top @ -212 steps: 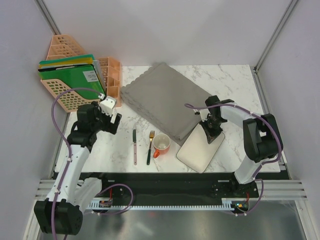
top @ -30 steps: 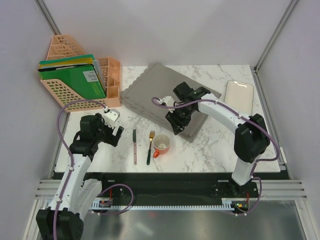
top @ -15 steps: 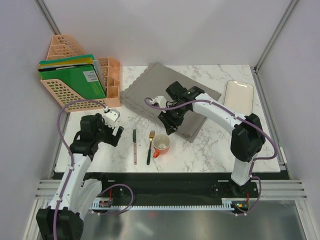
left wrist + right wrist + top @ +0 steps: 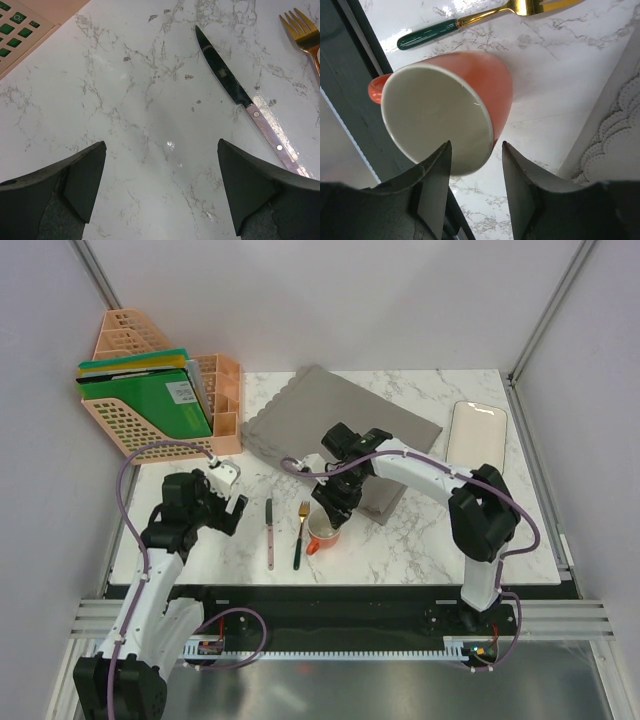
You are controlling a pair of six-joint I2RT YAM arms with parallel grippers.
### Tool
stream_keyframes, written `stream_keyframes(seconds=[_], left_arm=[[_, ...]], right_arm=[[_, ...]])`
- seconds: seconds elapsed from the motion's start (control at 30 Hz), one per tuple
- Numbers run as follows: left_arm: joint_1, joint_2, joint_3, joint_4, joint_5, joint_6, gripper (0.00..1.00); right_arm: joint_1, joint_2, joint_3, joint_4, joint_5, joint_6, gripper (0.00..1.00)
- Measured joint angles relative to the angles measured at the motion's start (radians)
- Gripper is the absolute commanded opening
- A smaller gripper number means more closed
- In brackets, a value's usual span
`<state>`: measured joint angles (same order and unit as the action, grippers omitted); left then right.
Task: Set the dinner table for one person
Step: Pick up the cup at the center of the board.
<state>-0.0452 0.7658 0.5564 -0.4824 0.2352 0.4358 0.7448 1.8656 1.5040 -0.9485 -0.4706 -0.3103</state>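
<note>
The dinner table is white marble. On it lie a grey scallop-edged placemat, a white rectangular plate at the far right, an orange cup, a gold fork and a knife. My right gripper hangs open just over the cup. In the right wrist view the cup shows its white inside, and the right gripper has one finger over the inside and one outside the wall. My left gripper is open above bare marble, left of the knife.
A peach mesh file organiser with green folders stands at the back left corner. The fork lies just left of the cup, and the placemat's edge is close on the right. The table's near edge runs just in front of the cup.
My right arm has swung from above the placemat's near edge leftward and toward the near side, ending over the cup. The left arm has lowered and shifted a little.
</note>
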Motion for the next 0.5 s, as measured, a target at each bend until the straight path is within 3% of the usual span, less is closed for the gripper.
stream_keyframes(seconds=[0.17,0.23,0.27,0.3,0.5], left_arm=[[0.000,-0.019,-0.016,0.005,-0.019,0.004,1.00],[0.000,-0.028,-0.025,0.005,-0.026,0.009,1.00],[0.000,-0.032,-0.029,0.005,-0.028,0.012,1.00],[0.000,-0.035,-0.031,0.005,-0.030,0.014,1.00],[0.000,-0.053,-0.045,0.006,-0.052,0.024,1.00]], right_arm=[[0.028,0.091,0.002,0.020,0.010,-0.001,0.49],[0.042,0.130,0.009,0.022,0.016,-0.004,0.34],[0.049,0.148,0.017,0.022,0.020,-0.006,0.14],[0.053,0.161,0.027,0.021,0.027,-0.011,0.00],[0.076,0.195,0.068,0.009,0.032,0.002,0.00]])
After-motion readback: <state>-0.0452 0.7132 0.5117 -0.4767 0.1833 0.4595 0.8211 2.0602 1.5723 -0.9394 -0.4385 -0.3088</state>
